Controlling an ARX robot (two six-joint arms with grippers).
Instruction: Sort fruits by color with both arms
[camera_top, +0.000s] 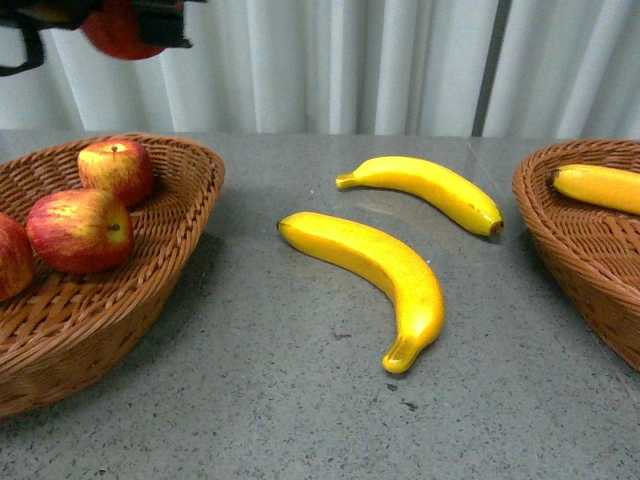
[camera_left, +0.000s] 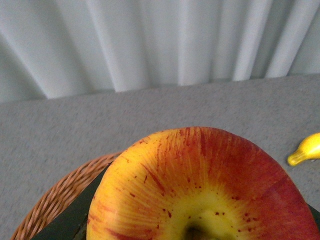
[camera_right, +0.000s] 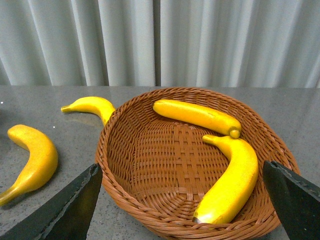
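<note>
High at the front view's top left, my left gripper (camera_top: 120, 25) is shut on a red apple (camera_top: 115, 38). That yellow-streaked apple (camera_left: 200, 190) fills the left wrist view, over the left basket's rim (camera_left: 55, 200). Three red apples (camera_top: 116, 170) (camera_top: 80, 230) (camera_top: 12, 258) lie in the left wicker basket (camera_top: 190, 190). Two bananas (camera_top: 425, 188) (camera_top: 375, 268) lie on the table between the baskets. My right gripper (camera_right: 182, 210) hangs open above the right basket (camera_right: 125, 165), which holds two bananas (camera_right: 197, 116) (camera_right: 232, 182). It is out of the front view.
The right basket (camera_top: 575, 250) sits at the table's right edge with one banana (camera_top: 600, 186) showing in the front view. A pale pleated curtain (camera_top: 400, 60) closes off the back of the grey table (camera_top: 300, 420).
</note>
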